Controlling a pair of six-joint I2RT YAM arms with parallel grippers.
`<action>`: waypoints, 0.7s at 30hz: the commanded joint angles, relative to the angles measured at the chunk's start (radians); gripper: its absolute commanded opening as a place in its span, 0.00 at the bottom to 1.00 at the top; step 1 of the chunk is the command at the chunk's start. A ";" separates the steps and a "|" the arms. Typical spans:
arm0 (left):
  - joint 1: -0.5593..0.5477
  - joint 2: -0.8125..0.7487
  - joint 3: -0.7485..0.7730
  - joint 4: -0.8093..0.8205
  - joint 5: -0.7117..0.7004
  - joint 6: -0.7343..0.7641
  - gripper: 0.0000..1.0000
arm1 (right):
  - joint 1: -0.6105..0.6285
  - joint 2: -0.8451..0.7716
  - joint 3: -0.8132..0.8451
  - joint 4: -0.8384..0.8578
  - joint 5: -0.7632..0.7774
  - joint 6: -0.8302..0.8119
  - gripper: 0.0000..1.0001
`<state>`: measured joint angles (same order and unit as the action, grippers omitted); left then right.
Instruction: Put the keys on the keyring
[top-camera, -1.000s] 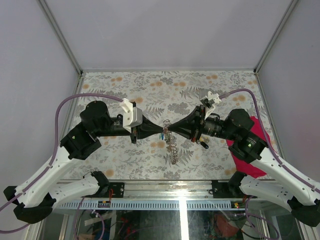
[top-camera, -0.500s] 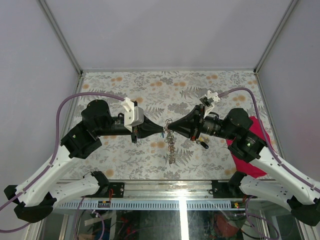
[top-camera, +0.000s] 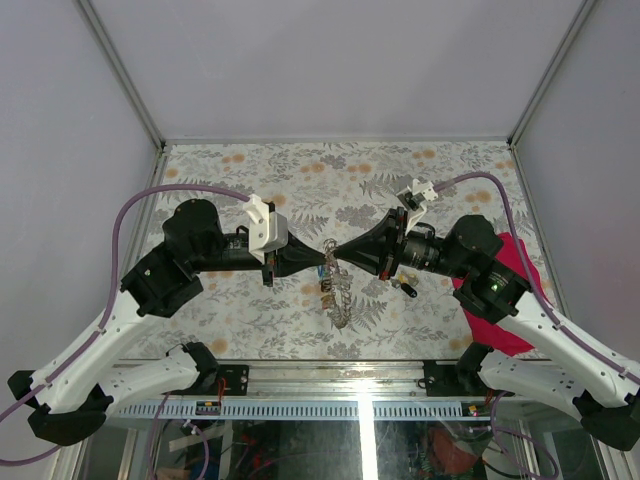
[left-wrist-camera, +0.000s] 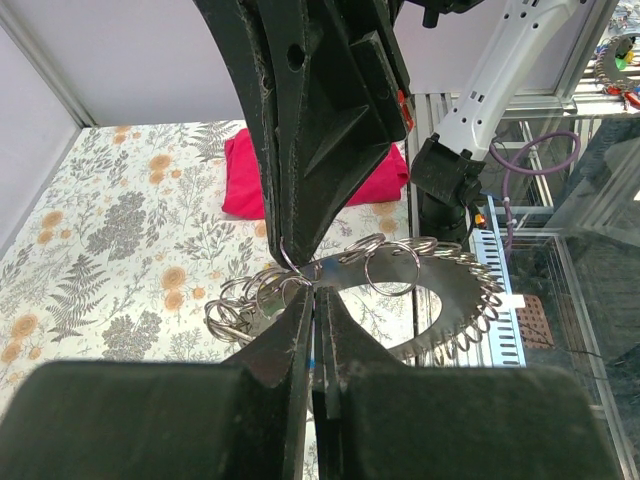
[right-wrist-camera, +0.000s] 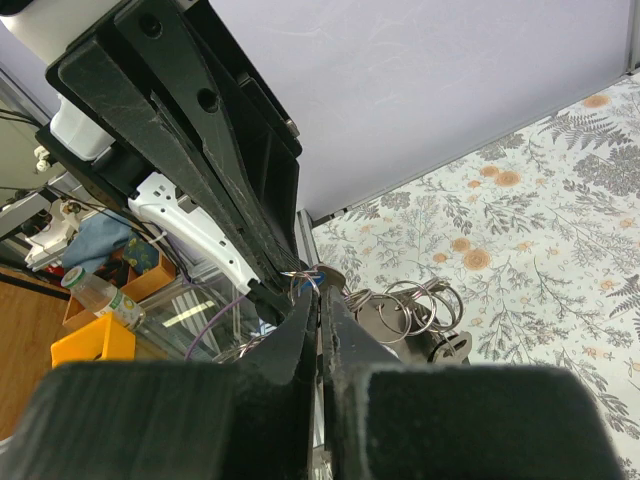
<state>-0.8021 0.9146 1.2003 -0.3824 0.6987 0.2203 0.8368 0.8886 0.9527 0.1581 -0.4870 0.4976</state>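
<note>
Floral table (top-camera: 250, 160), centre: left gripper (top-camera: 322, 262) and right gripper (top-camera: 336, 255) meet tip to tip, both clenched. Silvery keyring (top-camera: 338, 295) (looped chain dangling) hangs from the right's tips. Both wrist views show a possible blue key (left-wrist-camera: 315, 350) pinched.

Right tool (top-camera: 334, 256) rolled slightly; keyring chain (top-camera: 337, 300) swung left.
</note>
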 joint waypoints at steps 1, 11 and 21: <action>-0.007 0.017 0.022 -0.013 0.044 0.005 0.00 | -0.002 0.007 0.054 0.187 0.025 0.022 0.00; -0.007 0.018 0.027 -0.016 0.044 0.004 0.00 | -0.002 0.000 0.039 0.223 -0.011 0.024 0.00; -0.007 0.022 0.028 -0.016 0.055 0.004 0.00 | -0.002 0.007 0.031 0.257 -0.060 0.025 0.00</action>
<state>-0.8017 0.9180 1.2121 -0.3820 0.6991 0.2222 0.8364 0.8913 0.9524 0.2230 -0.5365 0.5068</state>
